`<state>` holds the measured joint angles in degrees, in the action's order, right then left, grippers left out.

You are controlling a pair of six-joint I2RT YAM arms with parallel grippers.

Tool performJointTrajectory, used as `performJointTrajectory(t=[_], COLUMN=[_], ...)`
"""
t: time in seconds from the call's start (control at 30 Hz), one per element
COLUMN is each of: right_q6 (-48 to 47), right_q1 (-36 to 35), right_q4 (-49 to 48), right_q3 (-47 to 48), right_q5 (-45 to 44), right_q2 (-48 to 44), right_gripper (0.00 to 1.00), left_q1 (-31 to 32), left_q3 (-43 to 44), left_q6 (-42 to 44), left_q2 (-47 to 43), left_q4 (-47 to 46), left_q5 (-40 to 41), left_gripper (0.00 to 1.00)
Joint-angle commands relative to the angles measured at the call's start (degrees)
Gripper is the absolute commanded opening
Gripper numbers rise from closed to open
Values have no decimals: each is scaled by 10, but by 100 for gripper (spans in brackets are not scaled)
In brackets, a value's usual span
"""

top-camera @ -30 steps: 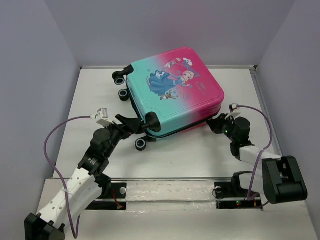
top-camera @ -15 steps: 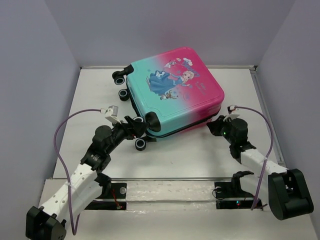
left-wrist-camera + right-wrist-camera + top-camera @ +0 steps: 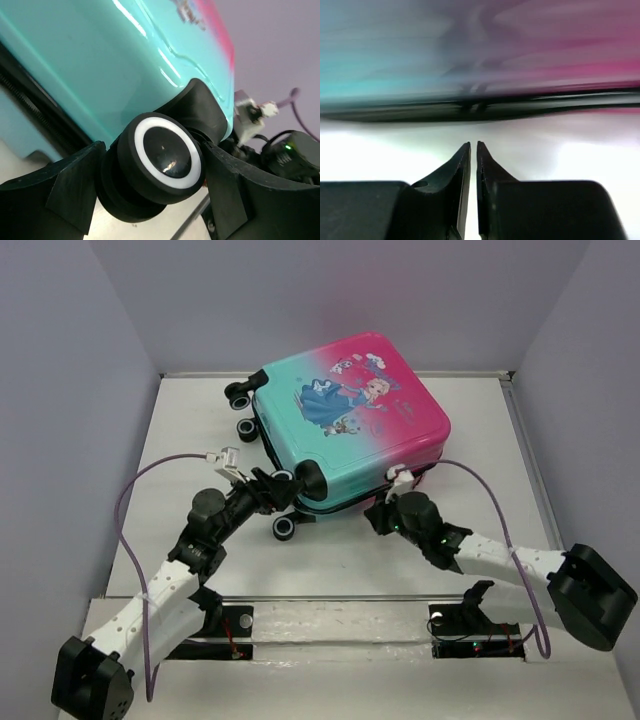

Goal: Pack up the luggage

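Observation:
The luggage (image 3: 350, 420) lies closed on the white table, princess print up, its black wheels to the left. My left gripper (image 3: 293, 486) is closed round the near upper wheel (image 3: 309, 479). In the left wrist view the white-ringed wheel (image 3: 166, 159) fills the gap between my fingers (image 3: 75, 185), under the teal shell (image 3: 100, 55). My right gripper (image 3: 377, 516) is shut and empty, just in front of the luggage's near edge. In the right wrist view its tips (image 3: 473, 146) point at the blurred dark seam (image 3: 480, 107), with a gap of table between.
Another wheel (image 3: 285, 528) rests on the table (image 3: 340, 550) just below my left gripper. Two more wheels (image 3: 240, 397) stick out at the far left corner. Grey walls close in the table on three sides. Purple cables loop off both wrists.
My right arm has swung left along the luggage's near edge, from its right corner to the middle. My left gripper has moved slightly right and closed round the wheel.

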<state>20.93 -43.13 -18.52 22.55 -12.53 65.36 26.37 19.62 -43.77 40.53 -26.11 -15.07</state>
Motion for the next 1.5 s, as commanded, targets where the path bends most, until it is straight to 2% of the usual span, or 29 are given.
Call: performJointTrajectory(t=[0.0, 0.07, 0.2, 0.27, 0.37, 0.5, 0.57, 0.6, 0.63, 0.67, 0.73, 0.8, 0.97, 1.07, 1.27, 1.47], right_q6=[3, 6, 24, 37, 43, 42, 61, 61, 64, 61, 37, 23, -29, -41, -17, -28], right_q1=[-63, -46, 40, 79, 107, 168, 232, 232, 259, 272, 303, 318, 345, 345, 392, 412], right_q4=[29, 29, 31, 39, 100, 140, 144, 144, 140, 137, 116, 93, 3, -30, -101, -133], right_q3=[18, -2, -31, -42, -26, -8, -6, -6, -5, -1, 14, 18, 28, 36, 43, 63], right_q5=[68, 45, 78, 101, 45, 60, 68, 70, 72, 78, 120, 141, 268, 272, 284, 341], right_q2=[4, -28, -72, -106, -146, -159, -158, -158, -154, -149, -123, -111, -60, -19, 28, 69], right_gripper=[7, 7, 7, 7, 7, 7, 7, 8, 12, 29, 43, 49, 50, 50, 49, 45], left_q1=[18, 18, 15, 10, 6, 5, 5, 4, 3, 3, 0, -1, -4, -7, -13, -22], left_q3=[32, 38, 51, 55, 67, 78, 81, 81, 82, 82, 87, 87, 86, 81, 82, 91], left_q6=[-5, -7, -4, -4, 8, 20, 25, 26, 27, 32, 33, 33, 26, 25, 31, 37], left_q2=[8, -19, -52, -68, -73, -77, -83, -85, -88, -88, -85, -83, -70, -65, -71, -78], left_q4=[-33, -9, 61, 72, 105, 128, 143, 148, 151, 156, 159, 154, 139, 132, 144, 158], left_q5=[-29, 24, 95, 107, 115, 114, 120, 122, 123, 123, 123, 122, 116, 113, 110, 116], left_gripper=[6, 6, 6, 6, 6, 6, 6, 6, 6, 6, 6, 6, 6, 6, 6, 6])
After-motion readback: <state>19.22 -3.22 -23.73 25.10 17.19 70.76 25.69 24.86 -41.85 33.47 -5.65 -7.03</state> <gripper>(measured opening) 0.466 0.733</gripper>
